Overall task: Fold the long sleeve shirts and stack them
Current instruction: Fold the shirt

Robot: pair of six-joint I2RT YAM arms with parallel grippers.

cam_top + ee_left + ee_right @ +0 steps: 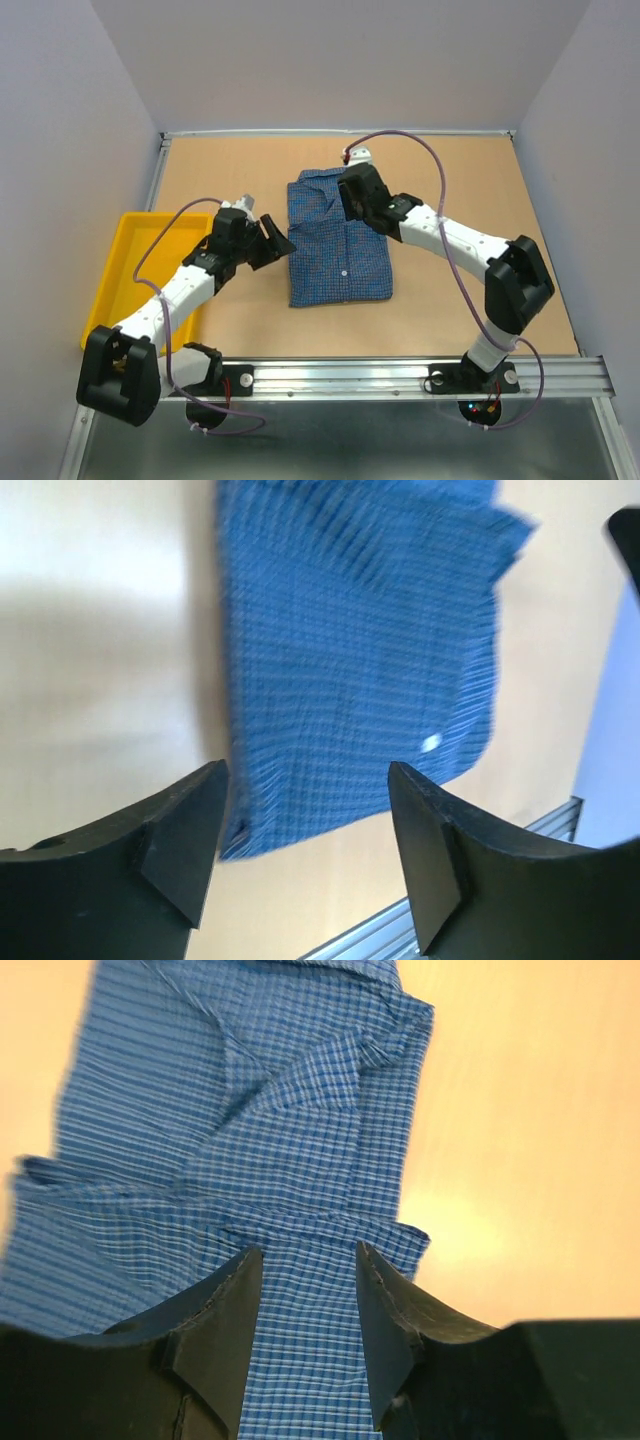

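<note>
1. Folded blue finely checked cotton shirt (338, 262) lies on the tan desk (482, 208), long axis pointing away from you.
2. Your right pincer (308, 1260), jaws apart, hovers above its far end.
3. Your left pincer (305, 780), jaws apart, flanks its left edge.

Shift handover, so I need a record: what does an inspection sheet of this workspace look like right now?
Surface: light wooden table.
Job's things: one blue checked shirt, folded, mid-table.
Clutter: yellow tray at the left, partly under the left arm.
Grippers: left gripper open beside the shirt; right gripper open above its far end.
Cables: a purple cable loops over each arm.
Surroundings: grey walls on three sides; metal rail at the near edge.
</note>
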